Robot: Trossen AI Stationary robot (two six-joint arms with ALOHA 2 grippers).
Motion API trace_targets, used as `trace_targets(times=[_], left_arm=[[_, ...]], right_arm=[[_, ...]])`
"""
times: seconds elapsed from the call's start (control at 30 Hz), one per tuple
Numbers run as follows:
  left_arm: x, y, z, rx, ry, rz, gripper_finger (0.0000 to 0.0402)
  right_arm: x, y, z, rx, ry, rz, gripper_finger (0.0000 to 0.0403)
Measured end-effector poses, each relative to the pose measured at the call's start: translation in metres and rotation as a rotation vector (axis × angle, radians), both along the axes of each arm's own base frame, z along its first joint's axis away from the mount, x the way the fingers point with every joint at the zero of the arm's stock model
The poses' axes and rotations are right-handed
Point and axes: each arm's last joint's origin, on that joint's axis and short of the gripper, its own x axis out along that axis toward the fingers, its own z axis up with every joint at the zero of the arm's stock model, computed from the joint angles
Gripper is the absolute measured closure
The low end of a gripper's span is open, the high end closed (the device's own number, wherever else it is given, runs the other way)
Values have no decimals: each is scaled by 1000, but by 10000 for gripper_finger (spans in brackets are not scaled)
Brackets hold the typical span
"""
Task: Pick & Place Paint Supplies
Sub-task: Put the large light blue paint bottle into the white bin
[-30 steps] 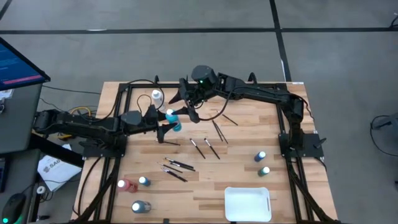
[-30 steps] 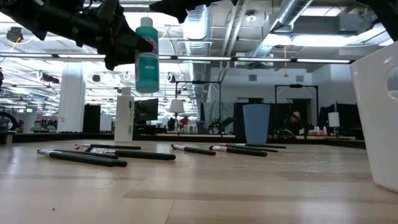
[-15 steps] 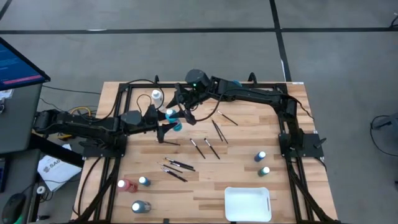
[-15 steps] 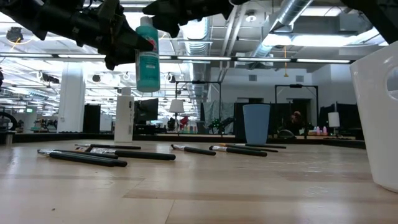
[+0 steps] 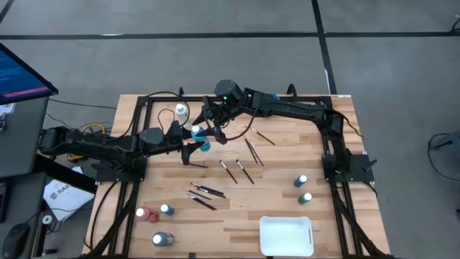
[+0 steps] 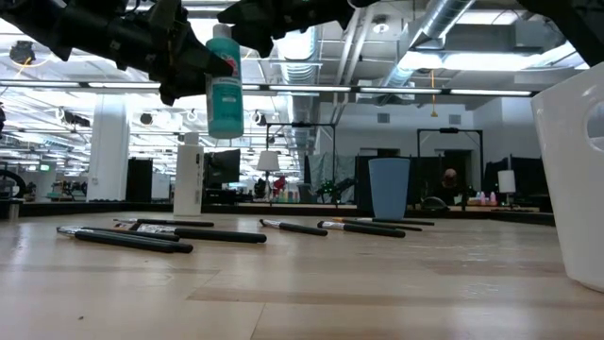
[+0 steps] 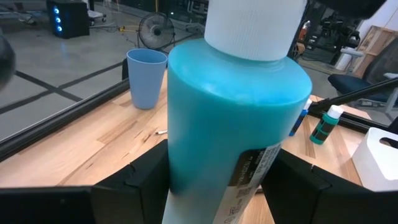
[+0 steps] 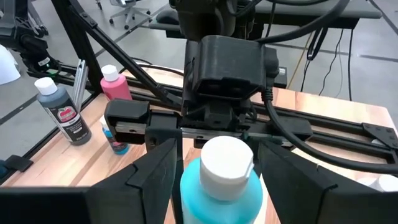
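Turquoise plastic paint bottle with white ribbed cap (image 5: pixel 200 139) lifted above my wooden table, upper centre of high frame, left gripper (image 5: pixel 188 144) clamped on its body, right gripper (image 5: pixel 210 129) spread wide around its cap

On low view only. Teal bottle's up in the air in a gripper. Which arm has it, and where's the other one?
Observer: Left gripper has the teal bottle, clamped on its body.
Operator: And the right?
Observer: Right gripper is over the bottle, fingers open either side of the white cap.
Operator: Anything in the tray yet?
Observer: No, from above the white tray has nothing in it.
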Motion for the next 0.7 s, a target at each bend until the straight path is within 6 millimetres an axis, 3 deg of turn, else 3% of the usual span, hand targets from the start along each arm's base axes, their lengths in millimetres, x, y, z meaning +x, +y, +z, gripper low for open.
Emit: trace_targets(times=[0.2, 0.4, 0.7], left_arm=[[0, 0, 0, 0, -1, 0, 197], [0, 0, 0, 0, 1, -1, 197], [0, 0, 0, 2, -2, 0, 197]], right_arm=[[0, 0, 0, -21, -12, 9, 184], [15, -3, -21, 41, -8, 34, 184], [14, -4, -20, 45, -11, 37, 207]])
